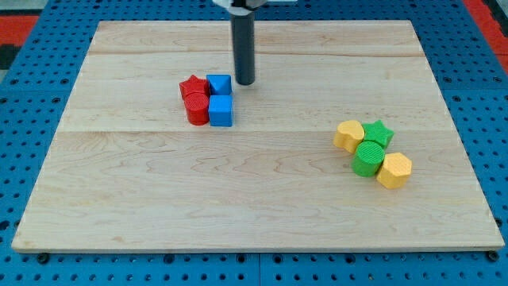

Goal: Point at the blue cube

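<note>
Red star (190, 86) and red cylinder (196, 110) sit on the view's left, touching two blue blocks: a small blue triangle (219, 84) above, a larger blue cube (221, 111) below. My tip (245, 83) stands just right of the upper triangle; no claw here, nothing held. Far right, yellow (348, 135), green star (379, 133), green cylinder (368, 158) and yellow hexagon (394, 170) cluster on the wooden board (254, 206).

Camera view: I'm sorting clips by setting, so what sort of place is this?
Probably a robot lab bench: a wooden board on blue pegboard, toy blocks in two clusters, and my tip just right of a blue block.
</note>
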